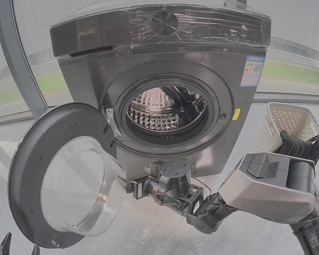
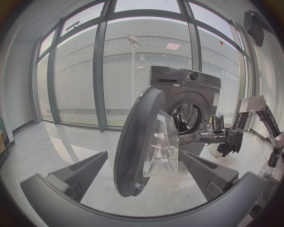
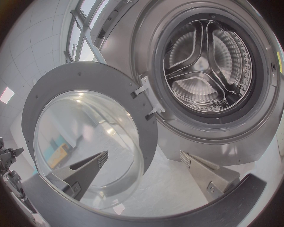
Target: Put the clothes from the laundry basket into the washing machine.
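Where clothes (image 1: pixel 299 146) lie: in basket (image 1: pixel 288 119), right of washer (image 1: pixel 90 76), well apart from both grippers.
Labels: blue-white sticker (image 1: pixel 252 70), yellow sticker (image 1: pixel 236 114), on washer front.
Right gripper (image 1: pixel 124 185): jaws apart, beside open door (image 1: pixel 41 148) glass.
Left gripper (image 1: pixel 17 248): jaws apart, near door's lower edge.

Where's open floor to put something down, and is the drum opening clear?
Bare floor lies before the washing machine, between the open door and the laundry basket. The drum is empty. Tight by the door glass, at the right pincer.
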Available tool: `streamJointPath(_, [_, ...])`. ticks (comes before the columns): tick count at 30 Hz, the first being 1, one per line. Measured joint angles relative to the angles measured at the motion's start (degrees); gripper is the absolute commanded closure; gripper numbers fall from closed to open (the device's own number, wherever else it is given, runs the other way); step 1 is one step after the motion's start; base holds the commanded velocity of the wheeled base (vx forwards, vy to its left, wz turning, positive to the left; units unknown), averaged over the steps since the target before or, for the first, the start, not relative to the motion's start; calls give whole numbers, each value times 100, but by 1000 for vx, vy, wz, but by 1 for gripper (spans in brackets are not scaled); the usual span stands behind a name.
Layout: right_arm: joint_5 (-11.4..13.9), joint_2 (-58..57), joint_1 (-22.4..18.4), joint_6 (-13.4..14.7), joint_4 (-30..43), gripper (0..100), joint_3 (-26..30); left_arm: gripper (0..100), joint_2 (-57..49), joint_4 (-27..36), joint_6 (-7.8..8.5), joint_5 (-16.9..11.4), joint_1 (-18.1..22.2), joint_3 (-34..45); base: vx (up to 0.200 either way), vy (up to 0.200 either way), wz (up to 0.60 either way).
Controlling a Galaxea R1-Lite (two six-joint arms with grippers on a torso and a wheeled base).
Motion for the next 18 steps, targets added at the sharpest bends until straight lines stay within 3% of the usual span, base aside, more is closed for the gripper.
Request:
streamJointPath(8, [-61, -257, -232, -115, -37, 0, 557, 0, 0, -2, 0, 0, 0, 0, 0, 0, 0])
streamJointPath(18, [-20, -1933, -1139, -947, -953, 0, 2957, 0, 0, -2, 2, -2, 0, 0, 0, 0, 0])
